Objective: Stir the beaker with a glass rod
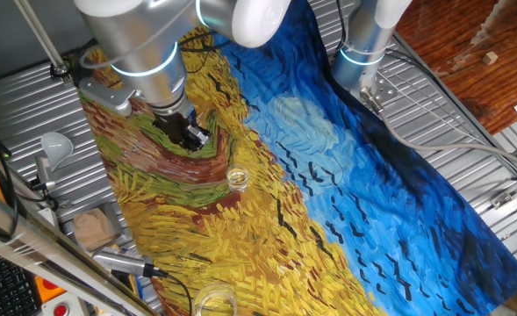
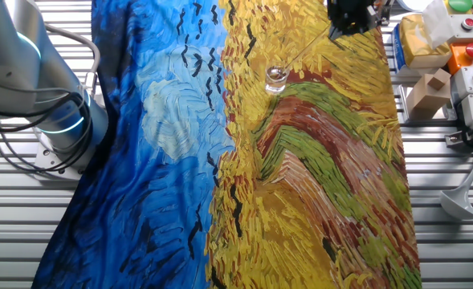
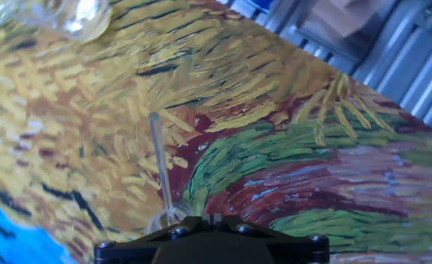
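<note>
The beaker (image 1: 238,180) is a small clear glass standing upright on the yellow part of the painted cloth (image 1: 328,202). It also shows in the other fixed view as the beaker (image 2: 277,78), and at the bottom of the hand view as the beaker (image 3: 80,15). My gripper (image 1: 190,134) hangs up and left of it, apart from it, shut, without the thin glass rod (image 3: 160,165). The rod (image 2: 308,48) leans in the beaker, and its upper end is free. My gripper (image 3: 212,218) shows only as a dark edge.
A wider clear glass vessel (image 1: 214,303) stands at the cloth's near edge. A white funnel (image 1: 56,147), a brown box (image 1: 91,228) and tools lie on the metal table beside the cloth. The arm's base (image 2: 51,120) stands at the blue side.
</note>
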### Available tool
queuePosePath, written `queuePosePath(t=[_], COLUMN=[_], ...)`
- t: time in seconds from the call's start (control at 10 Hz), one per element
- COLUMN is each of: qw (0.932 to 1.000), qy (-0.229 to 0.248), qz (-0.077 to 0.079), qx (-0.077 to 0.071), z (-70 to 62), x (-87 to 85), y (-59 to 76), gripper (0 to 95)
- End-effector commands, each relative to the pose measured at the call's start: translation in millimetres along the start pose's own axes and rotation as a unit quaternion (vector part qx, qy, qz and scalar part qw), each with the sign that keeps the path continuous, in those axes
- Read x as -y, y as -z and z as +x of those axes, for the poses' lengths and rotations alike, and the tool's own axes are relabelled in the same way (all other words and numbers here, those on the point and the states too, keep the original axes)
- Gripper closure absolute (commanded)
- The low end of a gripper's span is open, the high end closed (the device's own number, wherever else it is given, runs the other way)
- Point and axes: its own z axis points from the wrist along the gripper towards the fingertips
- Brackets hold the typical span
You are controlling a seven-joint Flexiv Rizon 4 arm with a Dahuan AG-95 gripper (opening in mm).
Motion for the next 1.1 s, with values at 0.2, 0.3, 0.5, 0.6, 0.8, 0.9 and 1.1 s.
queuePosePath(t=[0.2,0.3,0.5,0.6,0.8,0.9,1.1], qw=[0.9998,0.9999,0.9999,1.0,0.9999,0.9999,0.9991], qy=[-0.017,-0.013,-0.009,-0.006,0.009,0.013,0.042], qz=[-0.002,-0.002,-0.001,0.0,-0.001,-0.001,-0.003], qx=[0.006,0.004,0.007,0.007,0.01,0.009,0.009], z=[-0.6,-0.6,4.3,7.3,15.1,16.1,20.3], x=[0.2,0.2,5.7,9.6,25.9,33.7,65.6], y=[0.1,0.1,-2.2,-5.0,-17.8,-21.2,-31.4], gripper=[76.0,76.0,95.0,95.0,95.0,95.0,95.0])
